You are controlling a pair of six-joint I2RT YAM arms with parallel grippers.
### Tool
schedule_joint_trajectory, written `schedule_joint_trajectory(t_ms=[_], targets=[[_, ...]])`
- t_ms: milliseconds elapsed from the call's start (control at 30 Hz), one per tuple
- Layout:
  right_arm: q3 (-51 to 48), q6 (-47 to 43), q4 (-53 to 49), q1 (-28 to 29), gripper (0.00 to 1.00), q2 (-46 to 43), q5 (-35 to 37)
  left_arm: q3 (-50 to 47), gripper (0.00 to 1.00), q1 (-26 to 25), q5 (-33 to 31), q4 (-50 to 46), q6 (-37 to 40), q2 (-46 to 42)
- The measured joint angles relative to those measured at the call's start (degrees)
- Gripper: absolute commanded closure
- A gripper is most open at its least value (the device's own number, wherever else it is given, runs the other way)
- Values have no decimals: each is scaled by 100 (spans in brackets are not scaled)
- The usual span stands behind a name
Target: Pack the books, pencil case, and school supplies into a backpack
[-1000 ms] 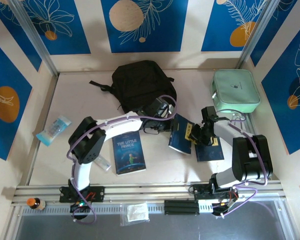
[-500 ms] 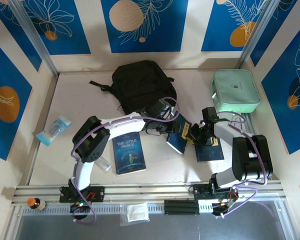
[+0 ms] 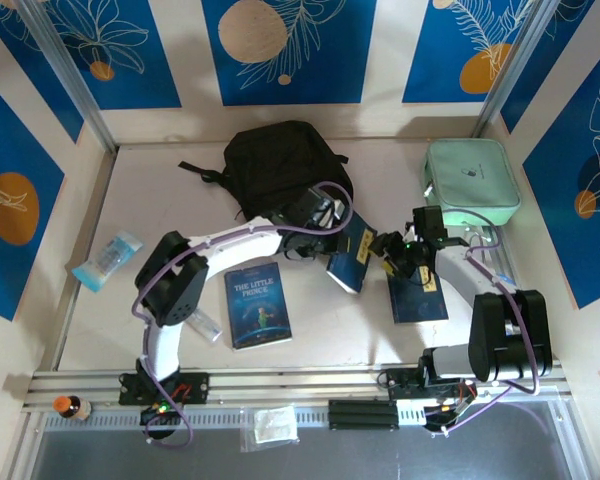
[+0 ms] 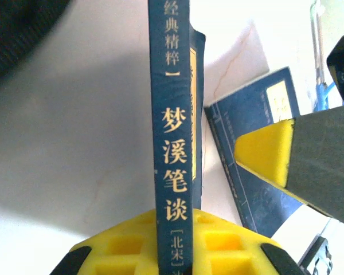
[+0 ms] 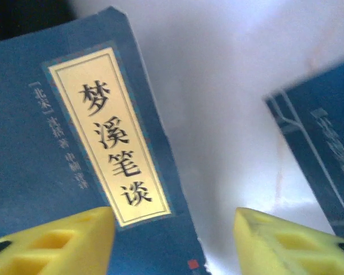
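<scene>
Currently the left gripper (image 4: 173, 252) is clamped on the spine of the yellow-labelled book (image 3: 348, 258), holding it tilted up on edge with its long axis running straight out from the jaws. The right gripper (image 5: 172, 229) stands with jaws apart beside the cover, grasping nothing. The backpack (image 3: 280, 165) lies just behind the left gripper, so the left arm is the nearer carrier.
</scene>
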Motion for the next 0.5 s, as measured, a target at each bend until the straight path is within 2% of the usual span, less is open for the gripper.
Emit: schedule_joint_trajectory(t_ms=[267, 500], targets=[[57, 745, 1473, -48, 21, -11, -678, 0, 100, 643, -424, 636, 11, -713], [-2, 1845, 2771, 232, 8, -22, -1165, -223, 100, 1075, -686, 1528, -874, -890]])
